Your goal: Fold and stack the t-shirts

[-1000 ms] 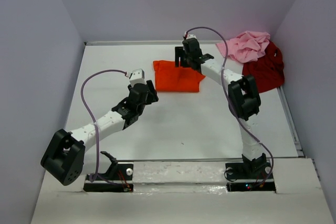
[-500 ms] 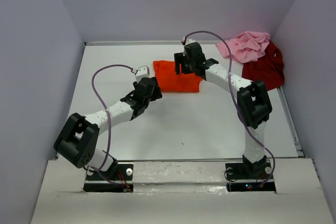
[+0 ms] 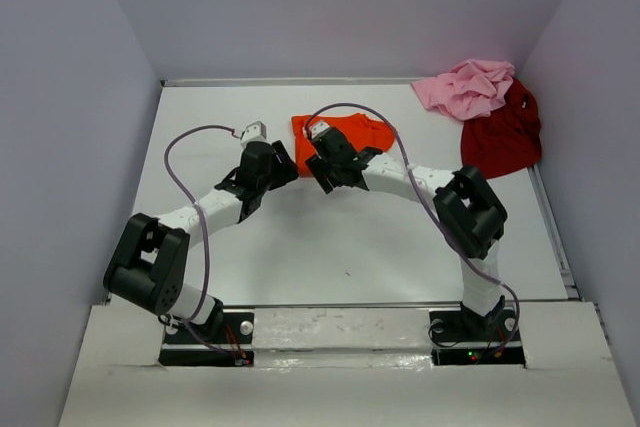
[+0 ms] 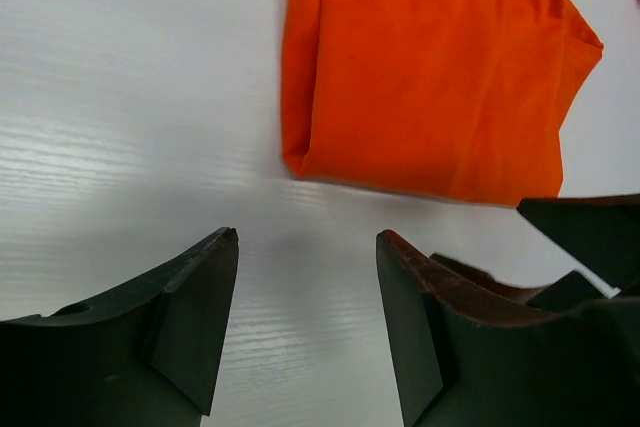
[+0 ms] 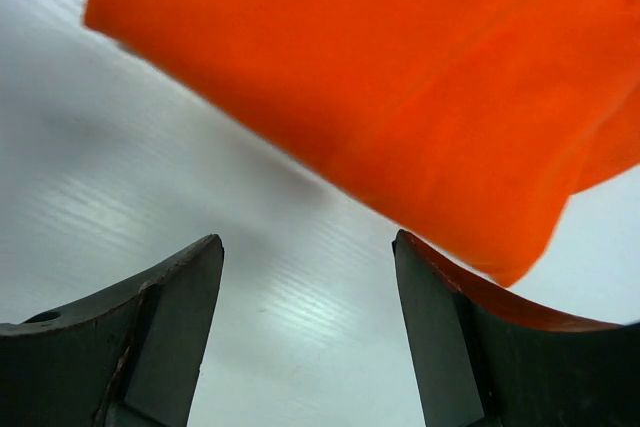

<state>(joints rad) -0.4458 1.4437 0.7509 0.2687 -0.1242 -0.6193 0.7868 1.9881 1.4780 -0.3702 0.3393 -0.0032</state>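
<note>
The bright orange t-shirt (image 3: pixel 362 131) lies folded flat at the table's far middle; it also shows in the left wrist view (image 4: pixel 430 67) and the right wrist view (image 5: pixel 400 67). My left gripper (image 3: pixel 282 162) is open and empty over bare table just left of the shirt's near left corner (image 4: pixel 305 237). My right gripper (image 3: pixel 325 169) is open and empty, low at the shirt's near edge, partly covering it from above (image 5: pixel 305 242). The light pink t-shirt (image 3: pixel 465 87) lies crumpled at the far right on the dark red t-shirt (image 3: pixel 503 135).
White table (image 3: pixel 340 247) with walls on the left, back and right. The two grippers sit close together by the orange shirt; part of the right gripper (image 4: pixel 590 237) shows in the left wrist view.
The right gripper has swung from the shirt's far edge over it to its near left edge. The left gripper has moved down a little, still close to the shirt's left side.
</note>
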